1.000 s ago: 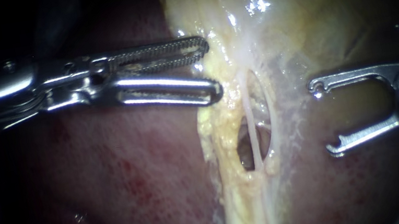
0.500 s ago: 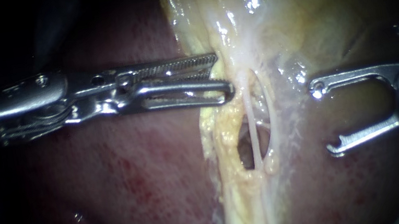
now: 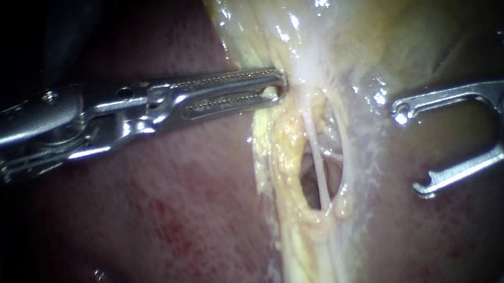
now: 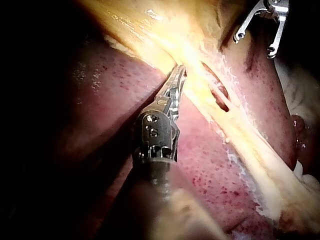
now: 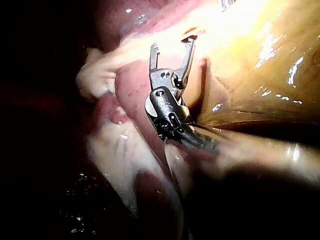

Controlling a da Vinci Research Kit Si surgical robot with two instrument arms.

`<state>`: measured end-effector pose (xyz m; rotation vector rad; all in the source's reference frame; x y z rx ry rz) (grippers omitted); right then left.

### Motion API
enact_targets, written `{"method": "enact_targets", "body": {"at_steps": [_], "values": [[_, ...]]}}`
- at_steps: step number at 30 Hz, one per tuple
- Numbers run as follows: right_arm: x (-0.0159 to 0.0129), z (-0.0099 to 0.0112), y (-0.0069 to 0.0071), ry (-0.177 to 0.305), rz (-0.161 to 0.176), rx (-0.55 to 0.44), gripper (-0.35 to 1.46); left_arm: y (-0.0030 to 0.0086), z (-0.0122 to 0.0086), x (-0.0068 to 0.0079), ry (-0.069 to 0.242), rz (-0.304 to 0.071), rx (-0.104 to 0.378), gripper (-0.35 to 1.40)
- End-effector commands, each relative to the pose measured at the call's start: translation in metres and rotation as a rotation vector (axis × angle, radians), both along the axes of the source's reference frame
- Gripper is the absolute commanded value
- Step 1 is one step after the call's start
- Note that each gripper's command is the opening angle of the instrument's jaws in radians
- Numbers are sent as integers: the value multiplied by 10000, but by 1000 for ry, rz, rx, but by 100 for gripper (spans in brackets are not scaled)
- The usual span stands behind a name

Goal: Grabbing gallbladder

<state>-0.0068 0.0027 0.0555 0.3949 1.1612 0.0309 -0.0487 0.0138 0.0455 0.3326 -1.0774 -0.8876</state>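
Observation:
The gallbladder (image 3: 380,15) is the pale yellow-tan sac at the upper centre and right of the endoscope view, with a fatty yellow edge running down from it. My left instrument (image 3: 278,81) comes in level from the left, its toothed jaws shut on that edge of the gallbladder just above a small window in the tissue. In the left wrist view the jaws (image 4: 180,74) pinch the same yellow fold (image 4: 200,55). My right instrument (image 3: 411,149) rests over the tissue to the right, jaws wide open and holding nothing; its own wrist view (image 5: 172,46) shows the same.
Dark red liver (image 3: 165,228) fills the lower left and lower right. A thin whitish tube (image 3: 320,174) crosses the oval window below the left instrument's jaws. The fatty band (image 3: 311,266) continues downward. My right instrument (image 4: 254,45) shows beyond the fold in the left wrist view.
My left instrument's jaws moved right onto the gallbladder's edge and went from open to shut on it, rising slightly. The yellow edge bunched up a little. The right instrument stayed still.

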Motion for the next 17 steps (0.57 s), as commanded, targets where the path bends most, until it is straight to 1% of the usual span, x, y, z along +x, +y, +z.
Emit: {"method": "enact_targets", "body": {"at_steps": [1, 17], "values": [[0, 0, 0, 0, 0, 0, 59, 0, 0, 0, -2, 1, 0, -35], [0, 0, 0, 0, 0, 0, 59, -3, -2, 4, -10, 12, 5, -35]]}}
